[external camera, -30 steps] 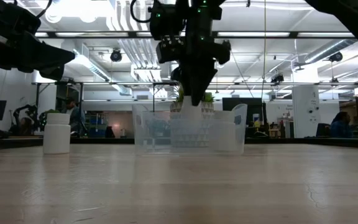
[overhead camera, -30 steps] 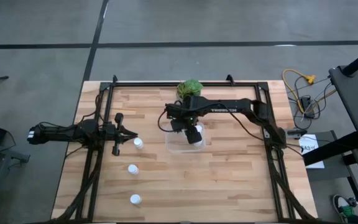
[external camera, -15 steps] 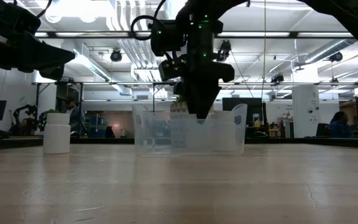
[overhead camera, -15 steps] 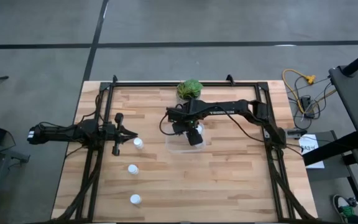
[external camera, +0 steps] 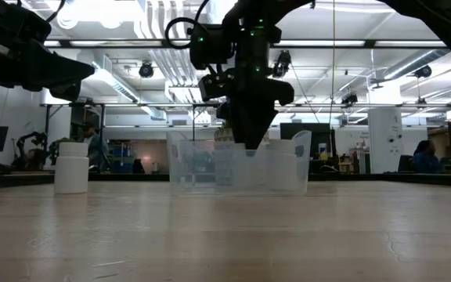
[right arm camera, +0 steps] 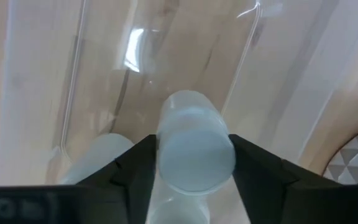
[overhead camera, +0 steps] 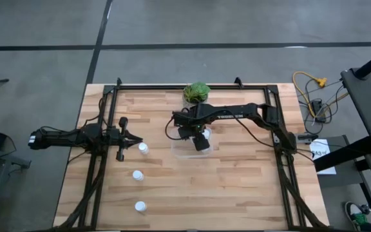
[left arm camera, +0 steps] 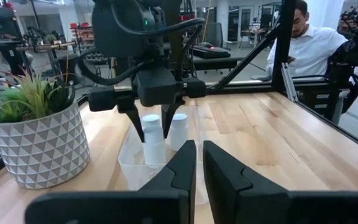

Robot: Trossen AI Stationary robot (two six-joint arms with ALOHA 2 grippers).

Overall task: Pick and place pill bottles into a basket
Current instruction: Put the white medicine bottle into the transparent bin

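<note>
Bottle being released: my right end effector [overhead camera: 201, 143] is opening around one pill bottle [right arm camera: 194, 148], with a finger [right arm camera: 133, 167] on each side of it, and it's upright inside the clear basket [external camera: 292, 160]. From my left wrist I'm seeing that bottle [left arm camera: 153, 135] standing upright in the basket [left arm camera: 129, 163], right beside a second bottle [left arm camera: 178, 131] that's already sitting in there. The right wrist is also catching a pale rounded shape just next to the one between the fingers, probably another bottle, but I can't tell for sure.

The basket [overhead camera: 180, 151] is sitting near the middle of the wooden surface [overhead camera: 237, 187], with the potted plant [overhead camera: 197, 91] just behind it in its white patterned pot [left arm camera: 39, 146].

My left end effector [overhead camera: 137, 141] is hovering over the left part of the surface, fingers [left arm camera: 178, 169] nearly together and grasping nothing. Right beside its tip there's a loose bottle [overhead camera: 143, 149], then another one [overhead camera: 138, 175] and a third [overhead camera: 140, 207] lined up toward the front edge, well apart from the basket.

A person in a white shirt [left arm camera: 314, 46] is sitting beyond the surface.
</note>
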